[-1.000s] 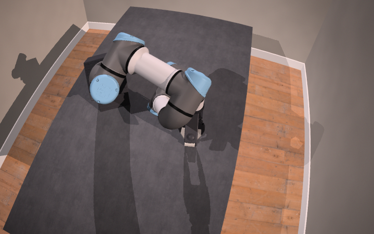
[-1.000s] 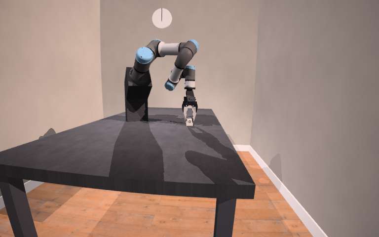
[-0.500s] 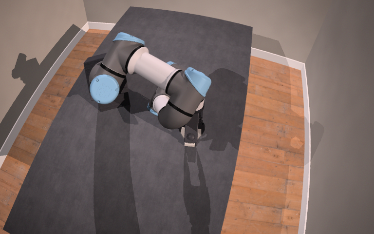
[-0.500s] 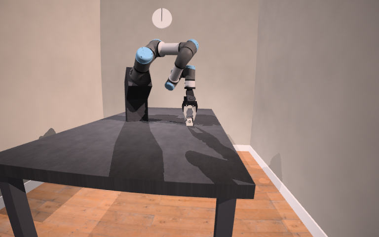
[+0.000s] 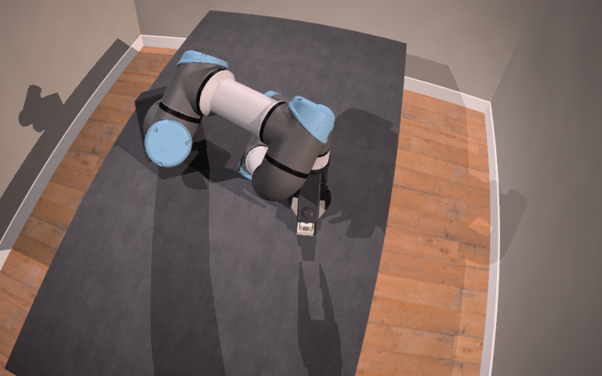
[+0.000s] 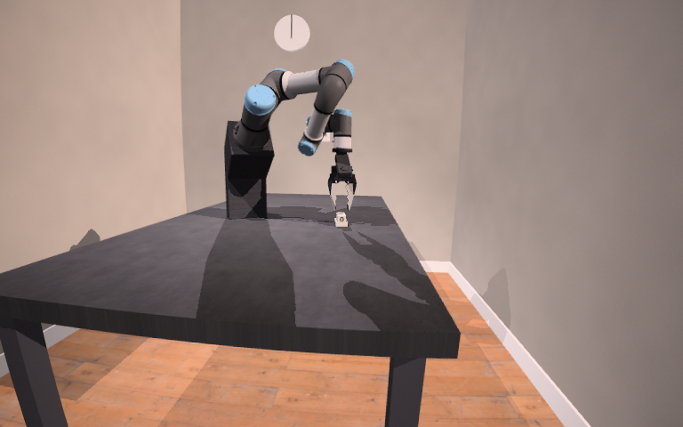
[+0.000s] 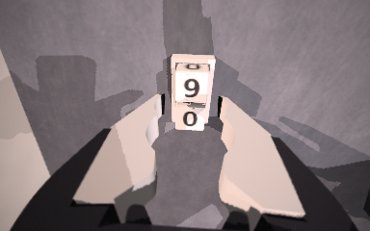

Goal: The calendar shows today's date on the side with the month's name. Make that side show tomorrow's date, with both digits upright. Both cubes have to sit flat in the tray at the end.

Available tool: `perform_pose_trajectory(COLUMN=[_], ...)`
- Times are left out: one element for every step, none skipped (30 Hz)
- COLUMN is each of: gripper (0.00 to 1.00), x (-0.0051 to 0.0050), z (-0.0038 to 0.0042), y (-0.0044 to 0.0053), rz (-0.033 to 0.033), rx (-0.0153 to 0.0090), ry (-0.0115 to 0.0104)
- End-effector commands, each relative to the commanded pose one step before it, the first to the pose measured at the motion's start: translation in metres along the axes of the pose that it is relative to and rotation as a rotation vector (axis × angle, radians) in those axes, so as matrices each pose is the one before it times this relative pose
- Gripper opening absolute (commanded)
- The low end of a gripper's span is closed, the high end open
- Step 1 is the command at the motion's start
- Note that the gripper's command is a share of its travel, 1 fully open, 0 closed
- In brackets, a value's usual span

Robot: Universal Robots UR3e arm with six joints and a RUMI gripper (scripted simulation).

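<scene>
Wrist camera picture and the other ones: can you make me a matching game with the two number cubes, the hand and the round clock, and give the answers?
Things:
1. cube showing 9
2. cube showing 0
3. hand
4. clock

Places or states:
A. high on the back wall
B. lower one in the wrist view
C. open, above the calendar
D. upper one in the wrist view

Pairs: 1-D, 2-B, 3-C, 4-A

Pale calendar cubes [image 7: 192,103] with black digits on a charcoal table [image 6: 150,271].

Just ahead of the cream-fingered, black-bodied gripper [image 7: 188,127], the off-white cubes carry a black 9 and 0. The mottled dark-grey table runs beneath; the arm [image 5: 239,106] behind is grey and white with sky-blue caps, over orange-brown floorboards [image 5: 435,222].
</scene>
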State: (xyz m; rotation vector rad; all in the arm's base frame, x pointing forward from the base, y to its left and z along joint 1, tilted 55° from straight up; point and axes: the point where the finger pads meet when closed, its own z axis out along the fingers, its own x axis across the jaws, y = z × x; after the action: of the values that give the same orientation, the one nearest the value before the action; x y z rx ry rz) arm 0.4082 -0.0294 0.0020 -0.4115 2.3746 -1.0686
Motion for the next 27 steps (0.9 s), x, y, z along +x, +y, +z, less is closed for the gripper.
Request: perform_pose_trajectory(gripper=[0.28,0.28,0.28,0.28,0.28,0.28,0.28,0.28,0.28,0.28,0.28,0.28,0.28,0.28,0.28,0.28,0.28,0.28,0.28,0.28,0.28,0.28,0.28,0.28,1.0,1.0,1.0], x=[-0.00028,0.00001,0.0,0.0,0.00001,0.0,0.0,0.00001,-0.00001,0.0,0.0,0.00001,-0.00001,0.0,0.00001,-0.00001,0.0,0.0,0.0,0.0,0.0,0.0,0.0,0.0,0.0,0.0,0.0], z=[-0.021287,-0.003699,-0.003591,-0.003468,-0.00333,-0.003156,-0.002969,-0.002773,-0.002544,0.0,0.0,-0.002325,-0.002078,-0.001837,-0.001597,-0.00134,-0.001104,-0.000876,-0.000662,-0.000467,-0.000298,-0.00016,-0.000062,-0.000009,0.0,0.0,0.0], y=[0.000041,-0.000004,0.000003,0.000003,-0.000003,0.000001,0.000002,-0.000005,0.000006,0.0,0.0,-0.000005,0.000005,0.0,-0.000007,0.000007,0.000002,-0.000001,-0.000002,-0.000002,-0.000002,-0.000001,0.0,0.0,0.0,0.0,0.0], rz=[0.00053,0.0,0.0,0.0,0.0,0.0,0.0,-0.00001,0.00001,0.0,0.0,-0.00001,0.0,0.0,-0.00001,0.00001,0.0,0.0,0.0,0.0,0.0,0.0,0.0,0.0,0.0,0.0,0.0], rx=[-0.00131,0.00001,-0.00001,-0.00001,0.00001,0.0,-0.00001,0.00002,-0.00002,0.0,0.0,0.00002,-0.00001,0.0,0.00002,-0.00002,-0.00001,0.0,0.00001,0.00001,0.00001,0.0,0.0,0.0,0.0,0.0,0.0], ry=[0.00228,-0.00001,0.00001,0.00001,-0.00001,0.0,0.0,-0.00001,0.00001,0.0,0.0,-0.00001,0.00001,0.0,-0.00002,0.00001,0.0,0.0,0.0,0.0,0.0,0.0,0.0,0.0,0.0,0.0,0.0])
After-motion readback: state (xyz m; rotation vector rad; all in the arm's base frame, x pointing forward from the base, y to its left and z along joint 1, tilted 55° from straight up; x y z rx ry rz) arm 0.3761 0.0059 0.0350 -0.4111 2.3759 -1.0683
